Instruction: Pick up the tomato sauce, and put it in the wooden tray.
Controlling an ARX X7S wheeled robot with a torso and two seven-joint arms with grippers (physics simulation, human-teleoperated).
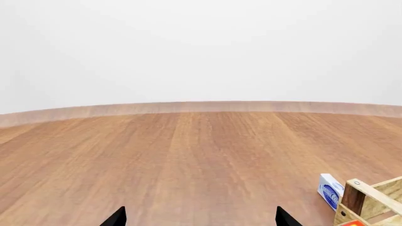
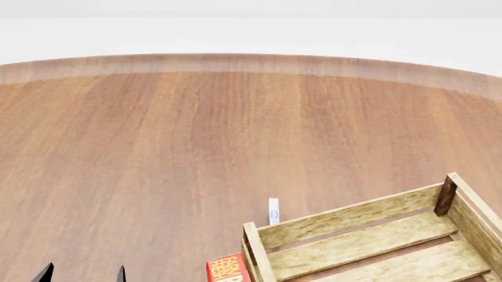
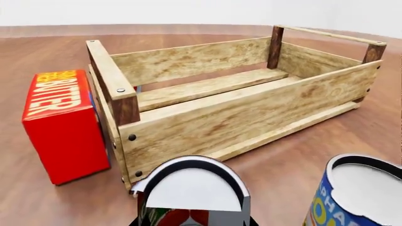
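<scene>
- Closest to the right wrist camera sits the tomato sauce [image 3: 191,195], a small can with a silvery-white flat lid and red and green on its label, upright on the table [image 3: 37,202] just in front of the wooden tray's near long side.
- Dark shapes flank the can at the frame's lower edge (probably the right gripper, though too little shows to tell whether it is open or closed on the can).
- Just beside the tomato sauce stands a blue-and-yellow can [image 3: 351,197], also upright, with a pale lid.
- Beyond both cans lies the wooden tray [image 3: 251,113], an open crate of pale slats with darker corner posts; nothing shows inside it.
- Against one short end of the tray rests a red box [image 3: 63,125] printed "BUTTER" in yellow.
- From the head view, a small blue-and-white packet [image 2: 273,211] stands on the table just past the tray's far corner.
- Left gripper [image 1: 199,217]: only two black fingertips [image 1: 116,218] show, spread well apart and holding nothing, above bare wood.
</scene>
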